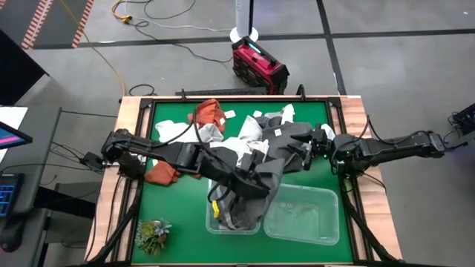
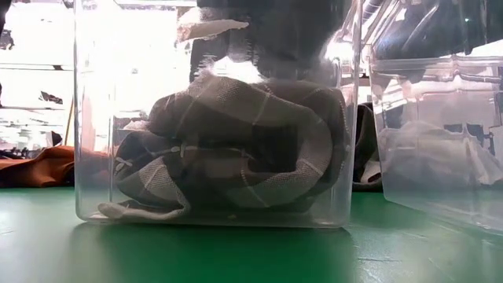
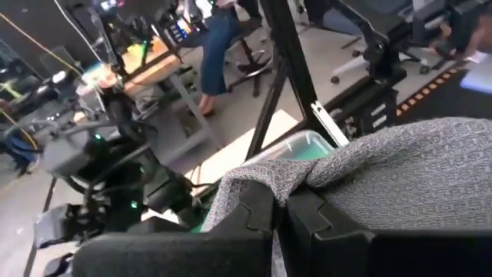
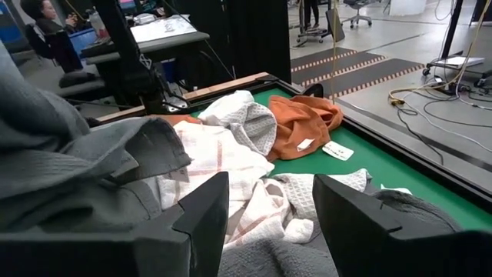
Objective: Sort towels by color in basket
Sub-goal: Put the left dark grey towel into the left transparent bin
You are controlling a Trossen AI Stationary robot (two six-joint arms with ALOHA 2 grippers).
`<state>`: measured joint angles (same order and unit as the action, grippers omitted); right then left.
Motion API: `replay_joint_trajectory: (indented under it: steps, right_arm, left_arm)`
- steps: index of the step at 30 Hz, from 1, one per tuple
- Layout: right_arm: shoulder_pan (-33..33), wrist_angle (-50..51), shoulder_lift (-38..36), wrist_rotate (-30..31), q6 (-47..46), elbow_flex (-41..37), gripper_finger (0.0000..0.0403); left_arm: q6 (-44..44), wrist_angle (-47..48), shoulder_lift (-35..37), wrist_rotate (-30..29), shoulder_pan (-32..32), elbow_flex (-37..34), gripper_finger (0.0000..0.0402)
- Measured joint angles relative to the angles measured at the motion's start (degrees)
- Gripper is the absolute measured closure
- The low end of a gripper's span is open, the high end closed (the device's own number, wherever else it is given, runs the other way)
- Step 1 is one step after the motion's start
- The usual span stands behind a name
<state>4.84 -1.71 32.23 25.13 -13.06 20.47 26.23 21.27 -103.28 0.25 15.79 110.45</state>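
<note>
My left gripper [image 1: 249,184] is above the left clear bin [image 1: 214,221], shut on a dark grey towel [image 1: 276,159]. That bin holds dark grey checked towels [image 2: 236,149]. My right gripper [image 4: 269,219] is open and empty, just over the towel pile at the mat's far right [image 1: 312,141]. The pile holds white towels [image 4: 231,154], a light grey one [image 4: 250,123] and a rust-orange one with a white tag [image 4: 304,123]. Another rust-orange towel [image 1: 161,173] lies on the mat at the left. My left gripper pinches the dark grey towel between its two shut fingers [image 3: 254,211] at a bunched fold [image 3: 307,181]. The towel drapes from the fingers back toward the pile and down over the left bin [image 2: 267,31]. I cannot tell how many layers are held.
A second clear bin [image 1: 330,199] stands right of the first, empty. A small green plant tuft [image 1: 152,233] sits at the near left corner. The green mat [image 1: 185,215] has a raised black border. A person sits beyond the table [image 4: 46,19].
</note>
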Motion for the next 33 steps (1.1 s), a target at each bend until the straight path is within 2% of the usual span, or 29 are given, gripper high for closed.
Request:
replay_joint_trajectory:
  steps: [4, 15, 20, 23, 27, 33]
  right_arm:
    - [0.1, 0.5, 0.0, 0.0, -0.4, 0.0, 0.0184]
    - [0.1, 1.7, 0.0, 0.0, -1.5, 0.0, 0.0184]
    - [0.1, 1.7, 0.0, 0.0, -1.7, 0.0, 0.0184]
    - [0.1, 1.7, 0.0, 0.0, -1.9, 0.0, 0.0184]
    - [0.0, 1.7, 0.0, 0.0, -2.1, 0.0, 0.0184]
    - [0.0, 1.7, 0.0, 0.0, -2.1, 0.0, 0.0184]
  left_arm:
    - [-4.0, 6.0, 0.1, -0.1, -0.3, -0.1, 0.0401]
    - [-16.0, 38.7, 0.1, -0.5, 1.0, -0.1, 0.0401]
    - [-24.1, 50.0, 0.1, 4.1, 1.3, -0.1, 0.0401]
    - [-26.0, 49.6, 0.1, 7.2, 1.3, -0.1, 0.0401]
    - [-24.2, 42.4, 0.1, 7.2, 1.3, -0.1, 0.0401]
    - [-20.6, 34.2, 0.1, 2.5, 1.3, -0.1, 0.0401]
